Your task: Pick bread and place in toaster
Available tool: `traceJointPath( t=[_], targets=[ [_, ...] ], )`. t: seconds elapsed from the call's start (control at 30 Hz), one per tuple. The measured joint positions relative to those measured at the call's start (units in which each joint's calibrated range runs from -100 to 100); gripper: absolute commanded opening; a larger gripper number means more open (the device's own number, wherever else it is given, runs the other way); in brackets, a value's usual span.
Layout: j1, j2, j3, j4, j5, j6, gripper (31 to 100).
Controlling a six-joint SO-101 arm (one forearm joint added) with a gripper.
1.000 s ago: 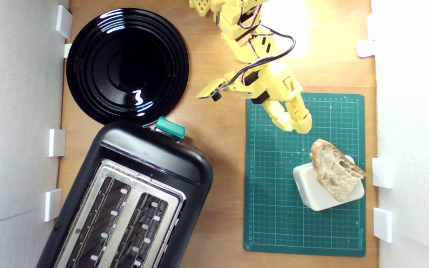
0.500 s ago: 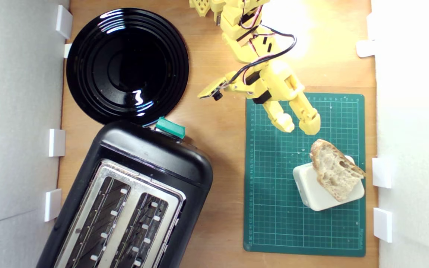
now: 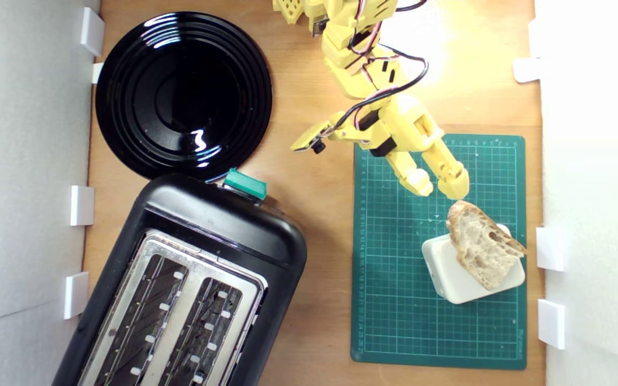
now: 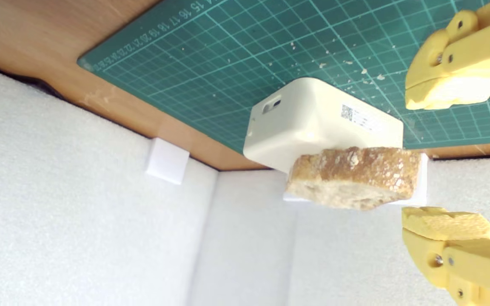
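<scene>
On the wooden worktop [image 3: 314, 214], the pincer [image 3: 438, 185] hangs spread and empty beside the bread [image 3: 480, 249]; grasping and the toaster [image 3: 191, 284] remain ahead.

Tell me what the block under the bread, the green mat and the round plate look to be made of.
The cream block: likely smooth matte plastic, with moulded rounded corners, a slot and a printed label. The green mat: apparently a rubbery or vinyl cutting mat, matte, with a printed grid and crumbs on it. The black plate: glossy glazed ceramic or glass; sharp highlights on concentric ridges, but the look leaves it open.
</scene>
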Motion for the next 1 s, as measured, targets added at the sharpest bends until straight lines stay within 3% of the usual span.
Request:
traceJointPath(
  t=[0.37,0.63,1.0],
  targets=[
    [-0.2,0.2,-1.8,0.1,0.0,0.0,83.7],
    [-1.4,2.2,-2.3,-4.4,-0.2,0.0,83.7],
    [-2.4,2.3,-5.1,-4.1,-0.3,0.0,83.7]
  ],
)
